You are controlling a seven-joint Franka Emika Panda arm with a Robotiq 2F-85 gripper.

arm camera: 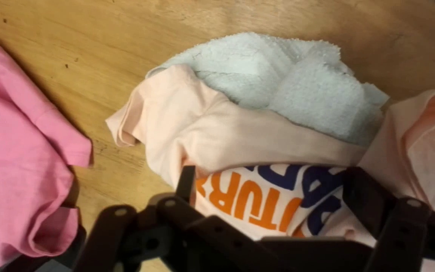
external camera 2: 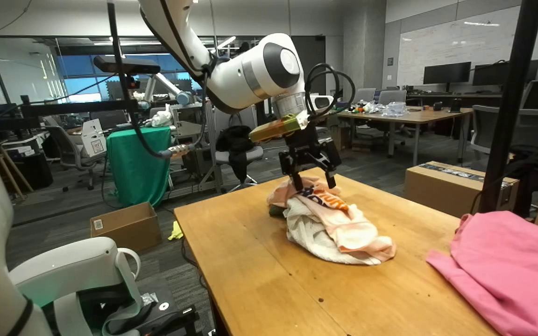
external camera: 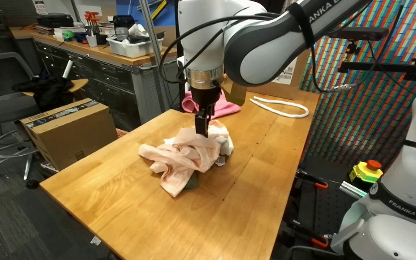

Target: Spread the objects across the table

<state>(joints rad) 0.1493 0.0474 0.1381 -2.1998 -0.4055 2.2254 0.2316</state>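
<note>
A crumpled peach shirt (external camera: 182, 155) with orange and navy lettering lies in a heap on the wooden table (external camera: 128, 202). It also shows in an exterior view (external camera 2: 357, 228) and in the wrist view (arm camera: 232, 136). A white fluffy towel (external camera 2: 306, 233) lies partly under it, also in the wrist view (arm camera: 251, 64). A bit of dark green cloth (external camera: 192, 182) shows at the heap's edge. A pink cloth (external camera 2: 507, 261) lies apart from the heap. My gripper (external camera 2: 315, 182) is open, pointing down at the peach shirt, its fingers (arm camera: 270, 173) on either side of the lettered part. Contact cannot be told.
A white rope (external camera: 284, 110) lies in a loop near the table's far end, to the right of the pink cloth (external camera: 226, 106) in that view. A dark post (external camera 2: 507, 112) stands beside the table near the pink cloth. A cardboard box (external camera: 69, 133) stands on the floor beside the table.
</note>
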